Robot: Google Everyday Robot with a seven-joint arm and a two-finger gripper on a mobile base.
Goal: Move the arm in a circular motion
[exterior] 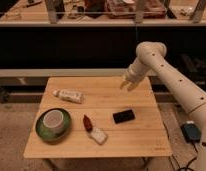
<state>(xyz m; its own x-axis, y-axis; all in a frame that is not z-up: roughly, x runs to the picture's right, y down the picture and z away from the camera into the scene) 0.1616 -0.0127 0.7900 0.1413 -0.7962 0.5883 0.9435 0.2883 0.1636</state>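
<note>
**Circle sweep over a cluttered table: tips for a clean loop**

The arm (168, 80) comes in from the right side of the shot. Its big rounded elbow is up high near the dark shelving, and the forearm angles down to the gripper (128, 85). The gripper hangs over the far right part of the wooden table (146, 145), close to the back edge. The claw looks narrowly parted with nothing in it, which is fine since this job is pure motion.

My take on doing the circle well:

- Hold one height all the way round. The white tube (68, 95), the black block (124, 116), the red thing (88, 121) with the white packet (98, 135) just beside it, and the cup on the green plate (53, 122) all lie low, so a loop at this height should pass over them.
- Put the centre of the loop near the middle of the table, so the far side doesn't swing the elbow into the shelving behind.
- Keep the speed even and the curve smooth, with no corners.
- Close the loop where it starts, or it'll read as an arc.

The biggest risk, I'd guess, is dipping on the near side, right over the black block.
</note>
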